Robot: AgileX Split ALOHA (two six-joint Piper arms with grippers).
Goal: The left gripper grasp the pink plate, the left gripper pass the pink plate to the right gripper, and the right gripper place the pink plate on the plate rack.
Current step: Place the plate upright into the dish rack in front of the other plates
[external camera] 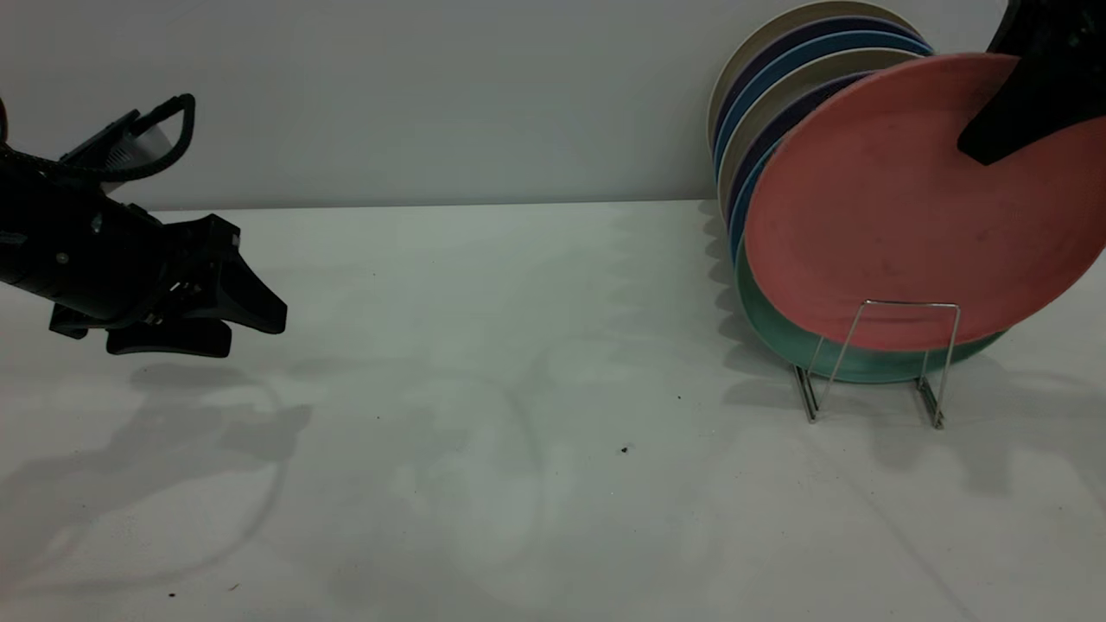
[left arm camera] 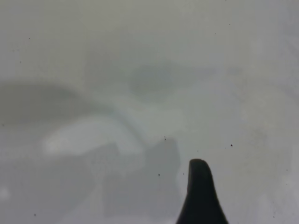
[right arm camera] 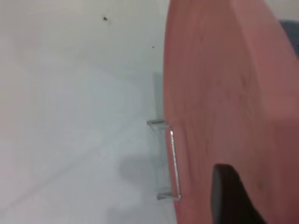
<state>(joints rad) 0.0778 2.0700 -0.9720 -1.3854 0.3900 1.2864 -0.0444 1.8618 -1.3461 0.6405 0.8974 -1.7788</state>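
The plate rack stands on the white table with a row of plates upright in it. The pink plate is tilted at the front of the rack, just before the mint-green plate, and the right claw grips its upper edge. Well apart from the rack, the left claw hangs above the table, fingers spread and empty.

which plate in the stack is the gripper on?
The pink plate, frontmost at the plate rack. The right gripper grips its upper rim; the green, blue and beige plates behind go unheld.
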